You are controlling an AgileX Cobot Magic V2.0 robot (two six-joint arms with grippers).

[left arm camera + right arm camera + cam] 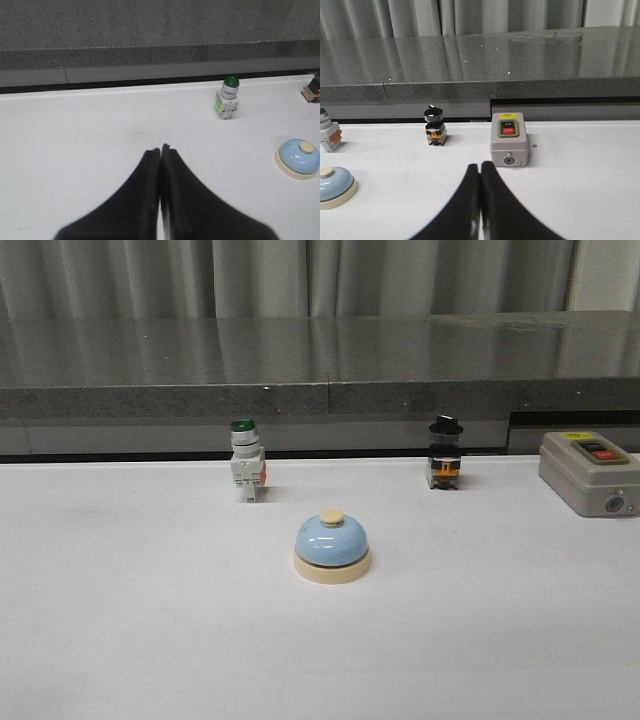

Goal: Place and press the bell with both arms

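Note:
The bell (331, 547), with a light-blue dome, cream base and cream knob, stands upright on the white table near its middle. It also shows in the left wrist view (298, 158) and at the edge of the right wrist view (334, 186). Neither arm shows in the front view. My left gripper (160, 148) is shut and empty, well apart from the bell. My right gripper (480, 165) is shut and empty, apart from the bell and from the grey box.
A green-capped white switch (246, 459) stands behind the bell to the left, a black-knobbed switch (445, 452) behind to the right. A grey box with a red button (590, 471) sits at the far right. A dark stone ledge (320, 380) runs along the back.

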